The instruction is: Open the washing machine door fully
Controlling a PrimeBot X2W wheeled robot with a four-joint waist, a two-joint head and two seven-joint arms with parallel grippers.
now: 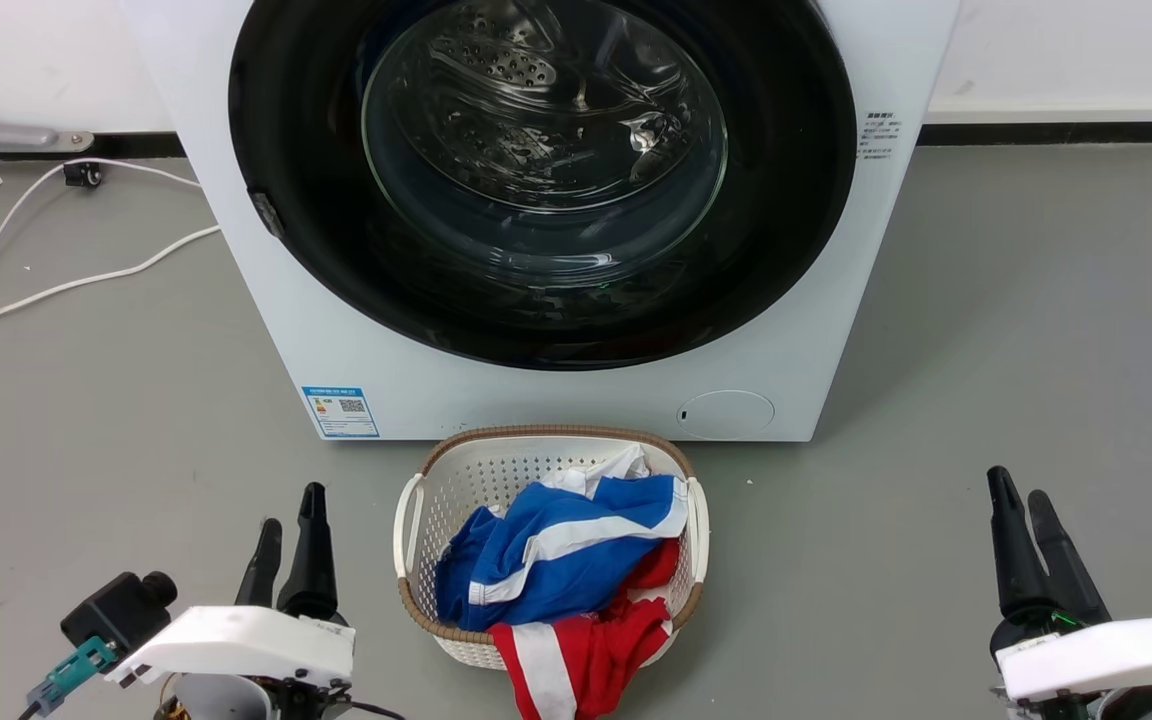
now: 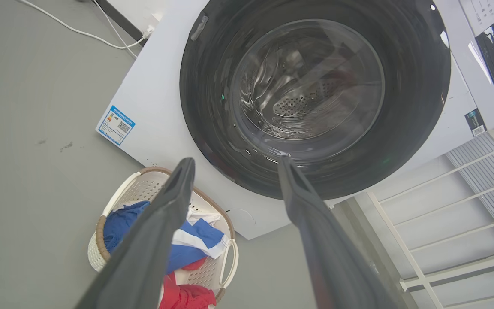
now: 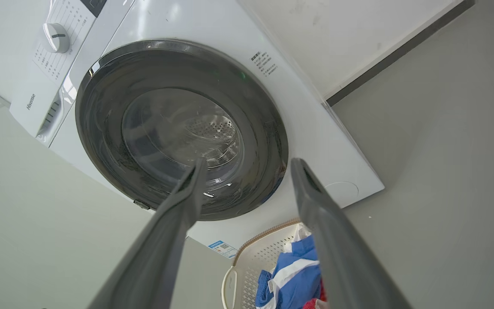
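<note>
You are looking at the washing machine (image 1: 356, 340), which is standing on the floor (image 1: 986, 330) against the wall (image 1: 1066, 50), straight in front of you. Its door (image 1: 542, 170) is lying flat against the white front, closed, and it is facing toward you and the basket. The door is a round black disc, so it is equally wide in every direction. Its clear glass bowl is sitting in the centre and is showing the steel drum behind it. A small grey piece (image 1: 266, 212) is sitting on the door's rim at your left side; you cannot tell whether it is a handle or a hinge.

Your left gripper (image 1: 291, 508) is hanging low at your left, with its fingers spread apart and holding nothing, well apart from the door. Your right gripper (image 1: 1016, 487) is hanging low at your right, and its fingers are also spread and empty. Both are pointing toward the machine.

A white basket (image 1: 416, 500) with blue, white and red clothes (image 1: 556, 540) is standing just beside the machine's front, below the door and between your two grippers. The floor is grey and smooth. A white cable (image 1: 86, 275) is running over it at your left. A dark strip (image 1: 1056, 132) is running along the foot of the white wall.
</note>
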